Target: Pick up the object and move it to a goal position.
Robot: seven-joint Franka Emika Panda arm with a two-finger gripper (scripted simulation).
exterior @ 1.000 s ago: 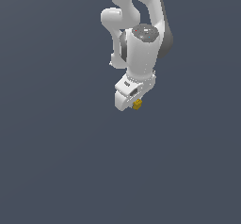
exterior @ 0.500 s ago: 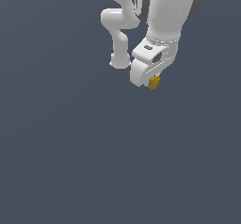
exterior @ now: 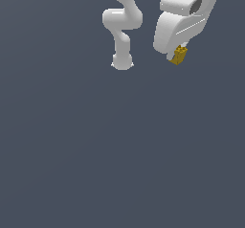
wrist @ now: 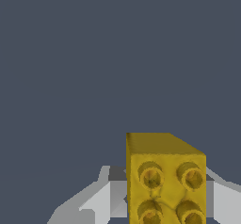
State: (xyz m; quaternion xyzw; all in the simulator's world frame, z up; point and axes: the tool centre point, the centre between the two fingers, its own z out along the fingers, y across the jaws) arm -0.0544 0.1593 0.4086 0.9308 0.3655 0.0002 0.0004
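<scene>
One thing matters for you here: the yellow block (exterior: pixel 180 55) sits clamped between the jaws of the gripper (exterior: pixel 178 57), hanging below it, high above the floor (exterior: pixel 119 165).

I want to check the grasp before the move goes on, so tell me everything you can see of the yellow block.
The yellow block is a small mustard-gold brick of plastic look, with four round studs on one face and plain, darker sides. It sits tilted at the tip of the white gripper, clamped between its pale fingers, well above the grey floor. Nothing else touches it. Its far side is hidden.
</scene>
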